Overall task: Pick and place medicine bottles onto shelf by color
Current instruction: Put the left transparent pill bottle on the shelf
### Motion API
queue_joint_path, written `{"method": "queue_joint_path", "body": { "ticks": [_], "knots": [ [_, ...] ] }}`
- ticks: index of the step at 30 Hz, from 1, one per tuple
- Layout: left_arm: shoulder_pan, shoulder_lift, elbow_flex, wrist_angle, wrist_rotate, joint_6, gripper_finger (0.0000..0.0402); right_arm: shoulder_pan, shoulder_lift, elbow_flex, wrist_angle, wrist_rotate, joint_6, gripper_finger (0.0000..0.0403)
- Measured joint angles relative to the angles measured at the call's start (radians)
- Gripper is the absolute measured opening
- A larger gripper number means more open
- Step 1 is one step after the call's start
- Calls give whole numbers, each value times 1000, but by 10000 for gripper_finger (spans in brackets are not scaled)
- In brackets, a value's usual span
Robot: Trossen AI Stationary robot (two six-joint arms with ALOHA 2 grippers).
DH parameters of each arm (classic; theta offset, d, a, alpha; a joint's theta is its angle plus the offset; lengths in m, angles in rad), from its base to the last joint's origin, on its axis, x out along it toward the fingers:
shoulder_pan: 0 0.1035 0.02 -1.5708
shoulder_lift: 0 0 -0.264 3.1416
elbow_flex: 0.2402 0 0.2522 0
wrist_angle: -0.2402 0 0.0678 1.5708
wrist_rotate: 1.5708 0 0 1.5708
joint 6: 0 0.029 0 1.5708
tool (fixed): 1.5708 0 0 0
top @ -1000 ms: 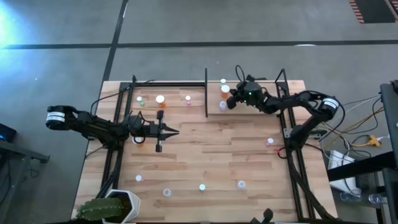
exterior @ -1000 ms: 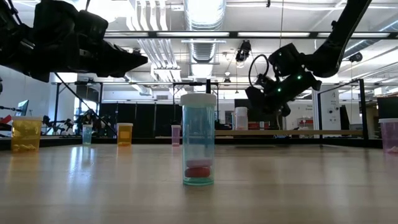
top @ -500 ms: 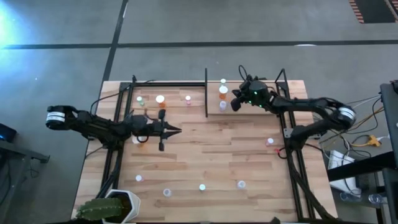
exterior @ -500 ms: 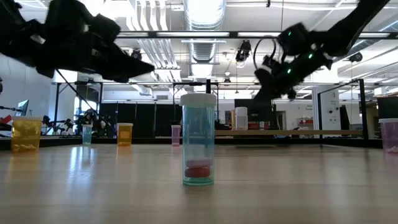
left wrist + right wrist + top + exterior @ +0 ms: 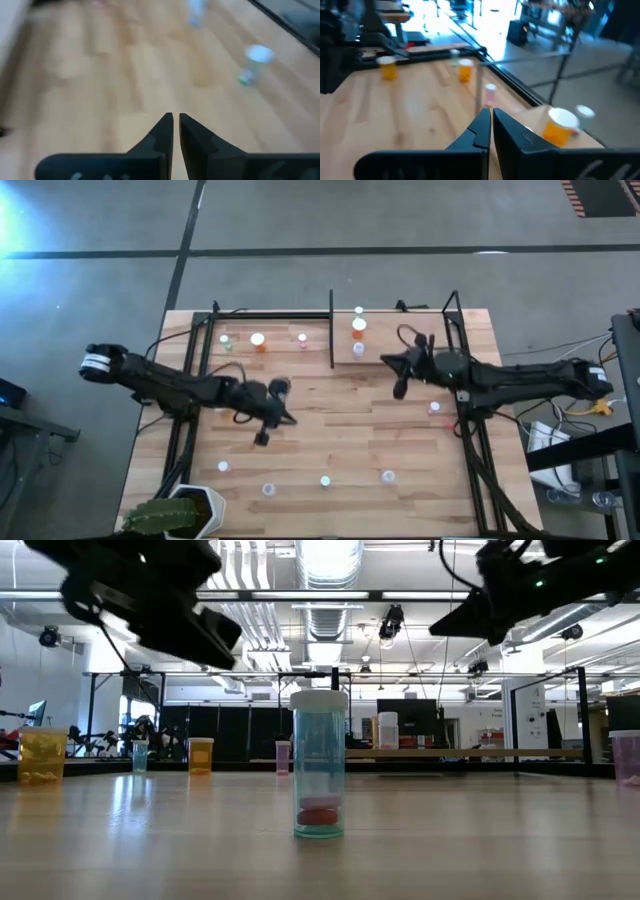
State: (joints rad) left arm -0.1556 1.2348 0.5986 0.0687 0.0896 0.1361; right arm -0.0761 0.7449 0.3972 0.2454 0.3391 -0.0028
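Small white-capped medicine bottles stand upright on their bases: a green one, an orange one and a pink one on the table left of the shelf's black divider, and an orange one right of it. Several more stand along the near edge, among them a teal one. My left gripper hovers shut and empty over the table's left middle. My right gripper hovers shut and empty just near of the shelf.
A potted green plant sits at the near left corner. Black rod frames run along both table sides. A pink bottle stands by the right frame. Bare board lies between the two grippers.
My right gripper has drawn back from over the shelf toward the table's right and near edges, rising and levelling out, and stayed shut. My left gripper has swung its tip toward the near edge and sunk a little, also shut. No bottle has moved.
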Motion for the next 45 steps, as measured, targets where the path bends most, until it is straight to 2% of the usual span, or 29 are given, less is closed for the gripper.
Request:
{"method": "queue_joint_path", "body": {
  "ticks": [4, 8, 11, 16, 21, 25, 31, 35, 45],
  "knots": [
    [-156, 45, 114, -167, -107, -48, 23, 153, 8, -63, 134, 109, -48, 9],
    [-308, 103, 248, -351, -210, -119, 51, 260, 44, -116, 295, 182, -94, 9],
    [-401, 150, 349, -479, -238, -201, 78, 306, 79, -143, 384, 211, -118, 9],
    [-502, 242, 512, -695, -304, -377, 125, 332, 129, -153, 425, 222, -115, 9],
    [-540, 339, 608, -790, -296, -493, 167, 334, 192, -144, 447, 222, -112, 9],
    [-552, 405, 640, -795, -236, -496, 187, 334, 241, -126, 449, 223, -110, 9],
    [-553, 454, 667, -827, -223, -489, 190, 334, 307, -98, 449, 223, -110, 9],
    [-553, 458, 651, -829, -170, -491, 190, 334, 340, -86, 450, 223, -110, 9],
    [-560, 458, 605, -787, -170, -462, 190, 334, 370, -77, 449, 223, -104, 9]
  ]
}}
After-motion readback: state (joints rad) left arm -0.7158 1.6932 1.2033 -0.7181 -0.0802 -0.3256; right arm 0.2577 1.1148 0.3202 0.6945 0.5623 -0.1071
